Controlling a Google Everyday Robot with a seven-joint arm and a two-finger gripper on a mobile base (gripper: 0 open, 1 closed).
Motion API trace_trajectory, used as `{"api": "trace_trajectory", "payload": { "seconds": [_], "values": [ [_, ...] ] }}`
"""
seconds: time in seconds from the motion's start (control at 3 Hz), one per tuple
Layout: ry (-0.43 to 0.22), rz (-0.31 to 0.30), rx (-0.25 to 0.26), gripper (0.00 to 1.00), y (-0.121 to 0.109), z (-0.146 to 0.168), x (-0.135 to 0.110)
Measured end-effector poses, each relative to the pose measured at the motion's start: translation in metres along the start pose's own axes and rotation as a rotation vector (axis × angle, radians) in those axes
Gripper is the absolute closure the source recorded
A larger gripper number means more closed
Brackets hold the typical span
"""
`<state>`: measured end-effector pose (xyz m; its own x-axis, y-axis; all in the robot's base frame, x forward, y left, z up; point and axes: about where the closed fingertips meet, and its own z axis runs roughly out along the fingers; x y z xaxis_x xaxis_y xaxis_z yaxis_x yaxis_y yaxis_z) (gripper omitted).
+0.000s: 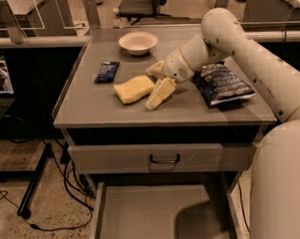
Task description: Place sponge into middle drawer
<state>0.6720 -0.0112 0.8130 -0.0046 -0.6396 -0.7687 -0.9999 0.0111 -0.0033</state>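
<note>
While beside sponge point(133, 89), gripper point(158, 81), fingers point(161, 92) apart; bag point(221, 83) lettering unreadable.

Sponge point(132, 89): pale yellow, plain.
Pincer point(151, 87): cream-yellow fingers spread just beside the sponge, low over the table point(89, 101) — on a white arm point(226, 33).
Table: flat grey.
Bowl point(137, 42): off-white.
Small packet point(107, 72): dark blue, pale print.
Crisp bag point(221, 83): dark blue-black, white lettering.
Middle drawer point(144, 216): bare grey.
Drawer front point(112, 159): pale grey — black handle point(164, 160).
</note>
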Motion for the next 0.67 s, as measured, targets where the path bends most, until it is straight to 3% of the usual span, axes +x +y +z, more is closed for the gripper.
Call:
{"api": "trace_trajectory", "payload": {
  "seconds": [0.33,0.67],
  "values": [
    [0.0,0.0,0.0,0.6,0.0,0.0,0.0],
    [0.0,0.0,0.0,0.91,-0.0001,-0.0068,-0.0078]
  ]
}}
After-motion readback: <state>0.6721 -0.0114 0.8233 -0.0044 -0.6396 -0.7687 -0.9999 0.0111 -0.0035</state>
